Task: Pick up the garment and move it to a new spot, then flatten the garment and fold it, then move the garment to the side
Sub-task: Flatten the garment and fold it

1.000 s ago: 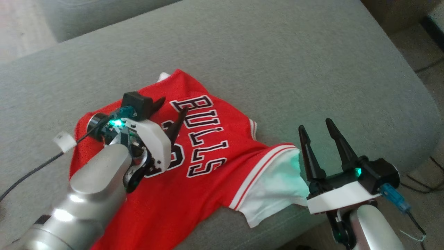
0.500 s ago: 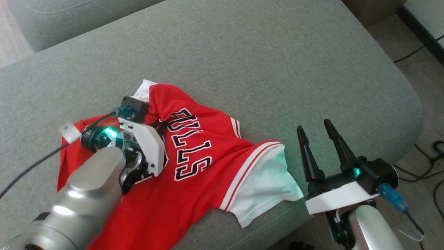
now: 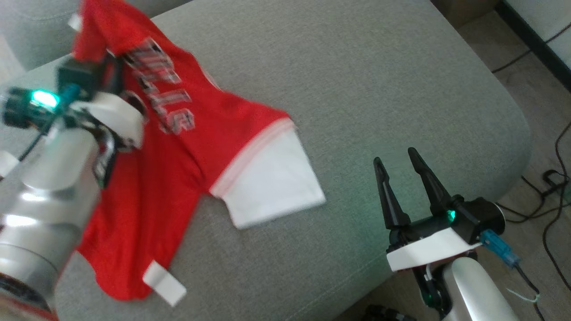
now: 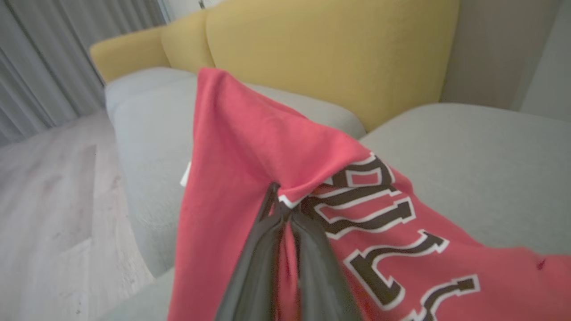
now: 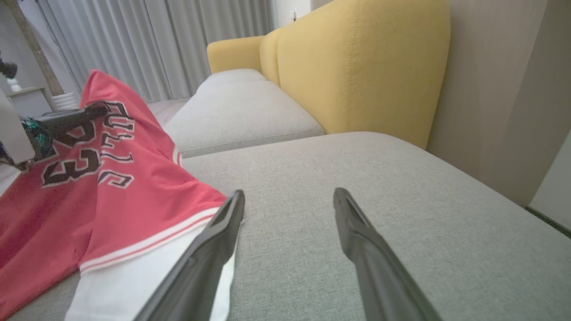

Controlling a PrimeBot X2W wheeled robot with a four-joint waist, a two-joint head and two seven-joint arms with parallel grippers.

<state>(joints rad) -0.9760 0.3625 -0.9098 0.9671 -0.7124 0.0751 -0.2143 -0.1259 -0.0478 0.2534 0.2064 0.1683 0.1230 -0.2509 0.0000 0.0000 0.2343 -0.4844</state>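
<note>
**Left claw clamps the jersey and hauls it up**

Head view: one red jersey (image 3: pixel 178 147) lies over the left half of the grey seat cushion (image 3: pixel 357 89). Its top is drawn up toward the far left corner, and its white sleeve (image 3: pixel 272 178) lies flat near the cushion's middle. The left gripper (image 3: pixel 117 62) stood released above the lettering a second ago. It is now clenched on a fold of the cloth and raised, though the picture is blurred there. The right gripper (image 3: pixel 395 156) hangs off the cushion's near right edge, released as before and grasping nothing. Cables (image 3: pixel 553 178) trail on the floor at the right.

Left wrist view: the left gripper (image 4: pixel 279 196) has both fingers (image 4: pixel 254 258) pressed together, with a pinch of the jersey (image 4: pixel 250 133) between them beside the black lettering. The cloth peaks above the tips. This view adds a yellow backrest (image 4: pixel 321 53), a wood floor (image 4: pixel 44 200) and curtains (image 4: pixel 40 67).

Right wrist view: the right gripper (image 5: pixel 290 192) spreads its two fingers (image 5: pixel 209 249) over the cushion (image 5: pixel 334 169). I cannot tell whether the left finger touches the sleeve edge. Two grey cushions sit side by side under the backrest (image 5: pixel 357 67). The jersey (image 5: pixel 134 187) shows the number 23, and the left gripper (image 5: pixel 100 109) holds it near the top.
</note>
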